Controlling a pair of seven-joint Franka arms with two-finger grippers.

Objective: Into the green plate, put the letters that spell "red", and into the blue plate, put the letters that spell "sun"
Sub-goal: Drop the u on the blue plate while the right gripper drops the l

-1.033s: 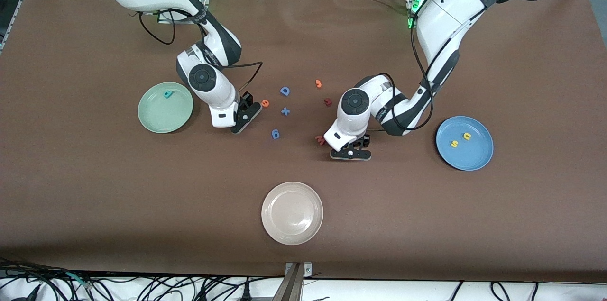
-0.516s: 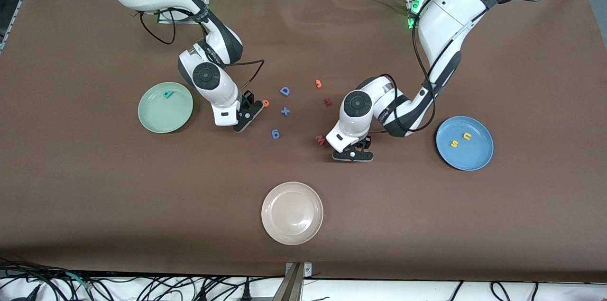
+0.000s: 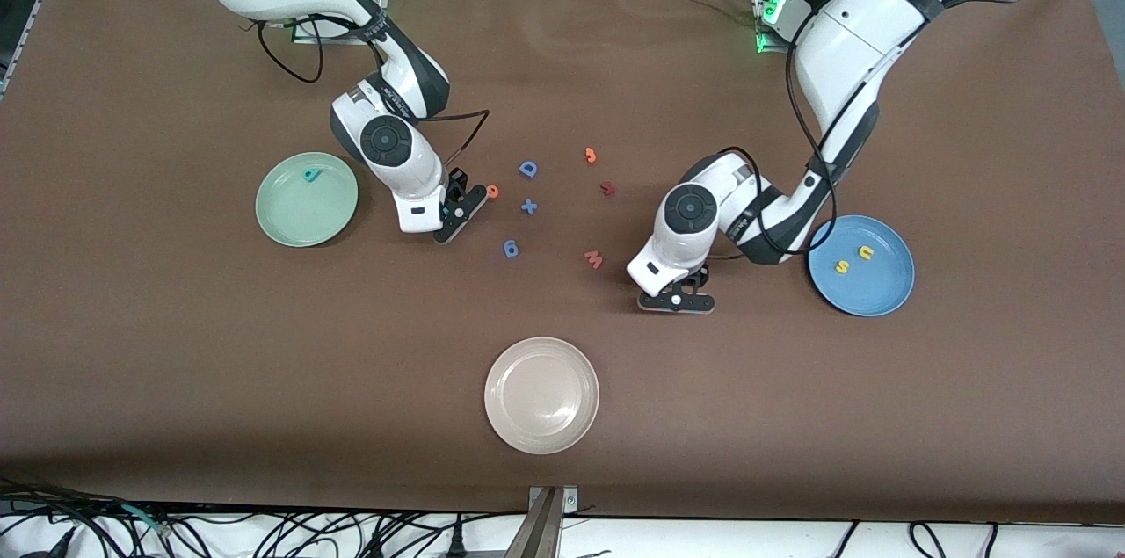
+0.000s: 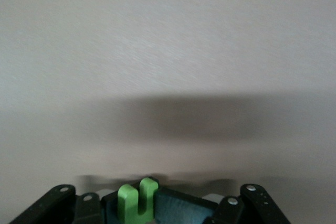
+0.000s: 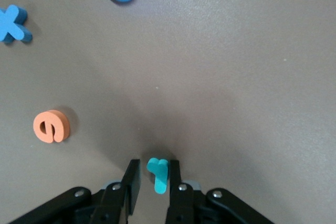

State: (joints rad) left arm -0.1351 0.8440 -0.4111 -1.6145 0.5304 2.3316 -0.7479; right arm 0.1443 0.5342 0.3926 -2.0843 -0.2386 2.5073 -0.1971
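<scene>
The green plate (image 3: 307, 220) holds a teal d (image 3: 310, 175). In the blue plate (image 3: 870, 290) lie a yellow s (image 3: 841, 266) and a yellow arch letter (image 3: 866, 252). My right gripper (image 3: 459, 211) is low over the table beside the orange e (image 3: 492, 191). In the right wrist view its fingers (image 5: 154, 179) straddle the teal r (image 5: 158, 174), with one finger against it and a slim gap at the other. The orange e (image 5: 51, 126) lies apart. My left gripper (image 3: 675, 300), between the red w and the blue plate, is shut on the green arch letter (image 4: 137, 200).
Loose pieces lie mid-table: a blue D (image 3: 527, 169), a blue cross (image 3: 528, 206), a blue 6 (image 3: 511, 249), an orange 3 (image 3: 591, 155), a dark red piece (image 3: 606, 188) and a red w (image 3: 594, 259). A cream plate (image 3: 541, 394) sits nearest the front camera.
My left gripper has moved away from the red w toward the blue plate. My right gripper has barely moved.
</scene>
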